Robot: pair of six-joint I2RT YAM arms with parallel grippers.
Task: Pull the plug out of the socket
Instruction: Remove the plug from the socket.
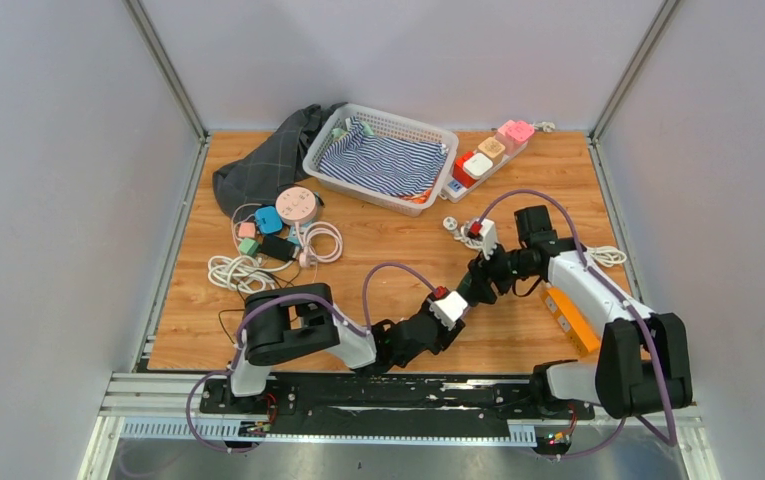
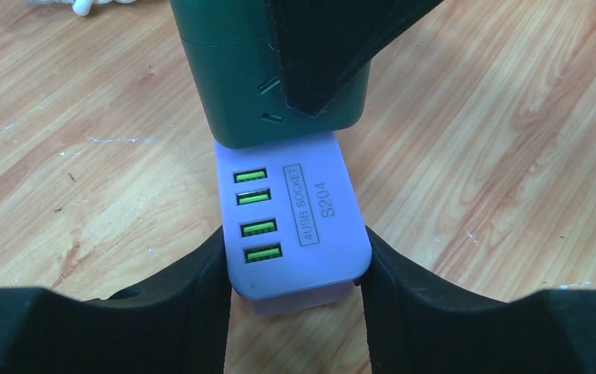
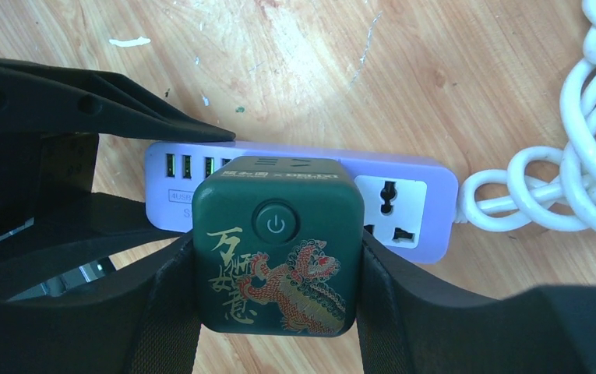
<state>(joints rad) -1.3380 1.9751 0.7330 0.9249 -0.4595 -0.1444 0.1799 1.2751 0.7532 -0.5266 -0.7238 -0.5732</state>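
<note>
Where I see the plug point(image 3: 275, 245): green cube, seated in the lilac socket strip point(image 3: 403, 202) on the bench point(image 1: 388, 240).
Left fingers point(image 2: 193, 304): clamped on the strip's USB end.
Right fingers point(image 3: 392, 296): clenched around the plug's sides.

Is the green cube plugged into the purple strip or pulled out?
Plugged in: the green cube sits flush on the purple power strip, no prongs showing.

plug point(image 3: 275, 249) flanks blocked, right gripper point(image 3: 275, 269) fingers point(image 3: 392, 273) pressed on both sides. usb end of socket strip point(image 3: 407, 204) boxed in by left gripper point(image 2: 294, 269) clamping it. white cord point(image 3: 590, 148) coils crowd the strip's other end. tabletop point(image 1: 378, 240) passable between the arms and cable pile point(image 1: 276, 240). basket point(image 1: 353, 188) and second strip point(image 1: 488, 155) line the far edge. orange block point(image 1: 570, 320) just beside right arm.
</note>
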